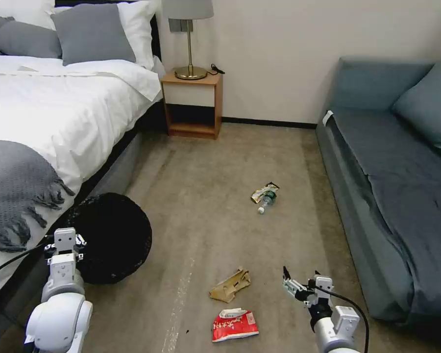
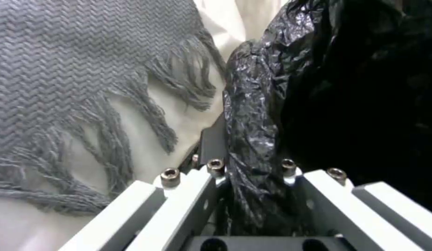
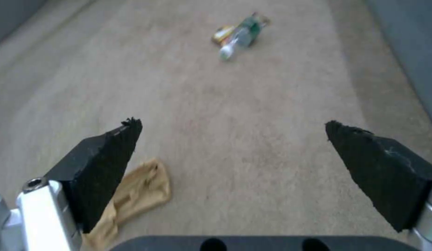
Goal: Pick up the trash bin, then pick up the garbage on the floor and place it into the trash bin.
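1. The trash bin [image 1: 110, 238] is at about 8 o'clock in the head view, tight against the bed [image 1: 44, 113] and just under the fringed grey throw [image 2: 76, 80]. Its mouth faces the camera, so it looks tipped or lifted, though I cannot tell which.
2. The left gripper [image 1: 65, 245] is at the bin's 9 o'clock edge. In the left wrist view its fingers straddle the bagged rim, clenched on the black liner [image 2: 253, 139] and probably the wall beneath.
3. Handling, as a judgement: the bin looks light and stiff, but the crinkly liner is slick and loose. A hold on plastic alone could slide, so the grip should catch the hard rim through the bag.
4. The right gripper [image 1: 301, 284] hovers low at 5 o'clock, its black pads [image 3: 109, 153] spread wide apart with nothing between them.
5. The crumpled tan paper [image 1: 230, 285] lies just beside it at its 9 o'clock: soft, light, best pinched on a raised fold.
6. The red-and-white snack packet [image 1: 235, 324] lies at 6 o'clock: flat and slippery, easiest taken by its puffed torn end.
7. The small bottle [image 1: 266, 200] and gold foil wrapper [image 1: 262, 191] touch near the centre, well apart from the gripper. The bottle is round and may roll, so grip across its body.
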Available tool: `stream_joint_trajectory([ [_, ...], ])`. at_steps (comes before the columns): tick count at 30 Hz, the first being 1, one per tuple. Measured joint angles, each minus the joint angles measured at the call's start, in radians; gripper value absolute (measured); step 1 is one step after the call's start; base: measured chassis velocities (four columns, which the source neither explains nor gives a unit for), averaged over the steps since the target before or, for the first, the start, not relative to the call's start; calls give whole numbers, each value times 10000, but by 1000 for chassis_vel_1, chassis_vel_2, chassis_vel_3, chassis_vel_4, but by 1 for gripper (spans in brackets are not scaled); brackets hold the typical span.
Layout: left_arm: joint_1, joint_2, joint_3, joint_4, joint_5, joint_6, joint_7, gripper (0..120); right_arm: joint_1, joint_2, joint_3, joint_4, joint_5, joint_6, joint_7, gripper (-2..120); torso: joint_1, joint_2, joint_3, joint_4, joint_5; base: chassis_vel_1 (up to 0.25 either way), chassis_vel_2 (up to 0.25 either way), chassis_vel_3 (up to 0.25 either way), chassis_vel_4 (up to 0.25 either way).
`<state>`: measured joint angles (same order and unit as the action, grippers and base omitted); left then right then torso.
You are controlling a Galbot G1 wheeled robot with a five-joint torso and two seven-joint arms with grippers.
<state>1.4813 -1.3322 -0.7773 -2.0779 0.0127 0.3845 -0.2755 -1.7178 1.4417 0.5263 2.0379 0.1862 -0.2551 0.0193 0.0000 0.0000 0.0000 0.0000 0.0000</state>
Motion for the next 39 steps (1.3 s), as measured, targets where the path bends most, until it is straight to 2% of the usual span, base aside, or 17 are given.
stream_joint_trajectory([
  [2, 2, -9, -9, -8, 4, -1, 0, 4, 13, -34, -9, 0, -14, -67, -24, 100, 0, 0, 0, 0, 1, 0, 0, 0, 0],
  [4, 19, -92, -51, -61, 81, -2, -12, 4, 327, -652, -379, -6, -285, -947, -338, 100, 0, 0, 0, 0, 1, 0, 0, 0, 0],
  [5, 26, -121, -52, -63, 127, -5, -8, 4, 471, -843, -545, -52, -376, -1113, -445, 100, 0, 0, 0, 0, 0, 0, 0, 0, 0],
  [14, -64, -64, 214, 120, 529, -126, 207, 4, 1289, -1955, -1337, -772, -646, -1589, -1159, 100, 0, 0, 1, -2, -1, 0, 0, 0, 0],
  [16, -60, 73, 284, 241, 651, -546, 613, 4, 1793, -2748, -1797, -1256, -631, -1609, -1502, 100, 0, 0, 0, -1, 5, 0, 0, 0, 0],
  [17, -60, 73, 284, 241, 651, -546, 613, 4, 1793, -2748, -1797, -1256, -631, -1609, -1502, 100, 0, 0, 0, -1, 5, 0, 0, 0, 0],
  [20, -59, 388, 348, 614, 875, -1203, 1114, 4, 2464, -3756, -2449, -1830, -536, -1634, -1927, 100, 0, 0, 1, 0, -3, 0, 0, 0, 0],
  [21, -59, 388, 348, 614, 875, -1203, 1114, 4, 2464, -3756, -2449, -1830, -536, -1634, -1927, 100, 0, 0, 1, 0, -3, 0, 0, 0, 0],
  [23, -59, 693, 387, 804, 890, -1357, 1249, 4, 2944, -4288, -2997, -2256, -496, -1632, -2144, 100, 0, 0, 1, 1, 0, 0, 0, 0, 0],
  [24, -59, 693, 387, 804, 890, -1357, 1249, 4, 2944, -4288, -2997, -2256, -496, -1632, -2144, 100, 0, 0, 1, 1, 0, 0, 0, 0, 0],
  [28, -144, 1178, 460, 1006, 817, -1381, 1269, 4, 3491, -4589, -3659, -2959, -600, -1507, -2548, 100, 0, 0, 1, 0, -1, 0, 0, 0, 0],
  [39, -82, 1166, 517, 967, 740, -1481, 1317, 4, 4177, -4068, -4896, -4199, -1190, -1124, -2883, 100, 0, 0, 1, 1, 0, 0, 0, 0, 0],
])
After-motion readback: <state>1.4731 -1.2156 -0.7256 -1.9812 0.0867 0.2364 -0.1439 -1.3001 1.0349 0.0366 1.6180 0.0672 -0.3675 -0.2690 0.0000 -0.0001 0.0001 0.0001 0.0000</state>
